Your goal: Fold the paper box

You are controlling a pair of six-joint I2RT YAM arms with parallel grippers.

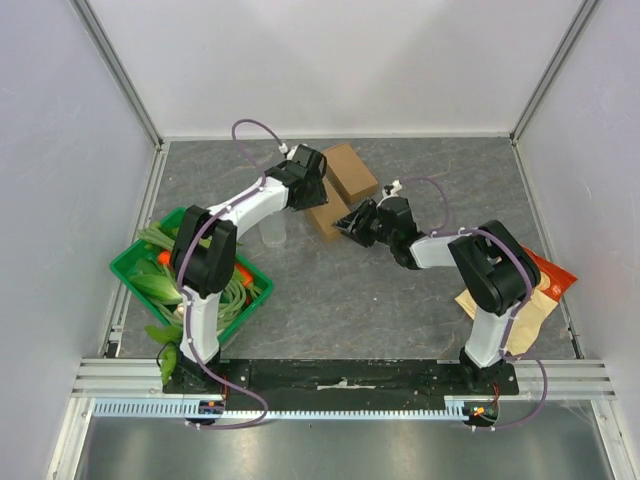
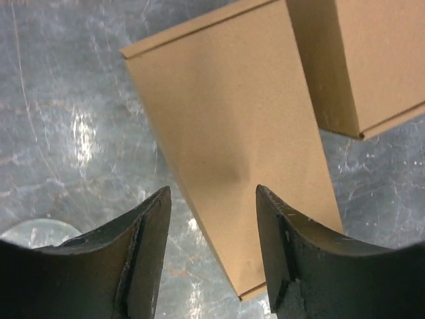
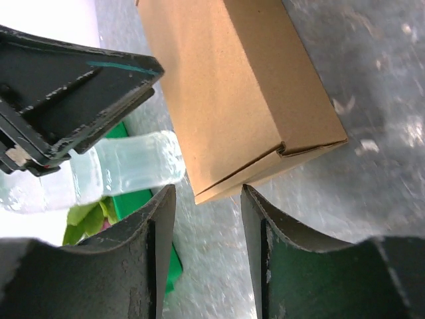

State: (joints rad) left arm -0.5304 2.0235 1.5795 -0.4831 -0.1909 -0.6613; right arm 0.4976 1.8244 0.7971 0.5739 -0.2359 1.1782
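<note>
Task object: we see the brown cardboard box at the back middle of the grey stone-patterned table, lying between the two arms' wrists.
Box shape: a closed block with a long flat top panel, beside a second closed block farther back. In the left wrist view that panel is raised above the table, with the second block at upper right.
Left gripper: we see its black fingers spread apart above the panel and nothing clamped between them. The right-hand finger overlaps the panel's edge in the view, and we cannot tell whether it touches.
Right gripper: the jaws stand apart and empty, and a corner of the box lies just ahead of the gap.
Grippers together: in the right wrist view the left gripper hangs just beside the box, on its far side from this camera.
Clear plastic cup: it stands on the table just left of the panel, under the left arm.
Green plastic basket: it sits at the left, filled with leafy greens and something orange.
Brown paper bag: it lies at the right by the right arm, with a red packet beside it.
</note>
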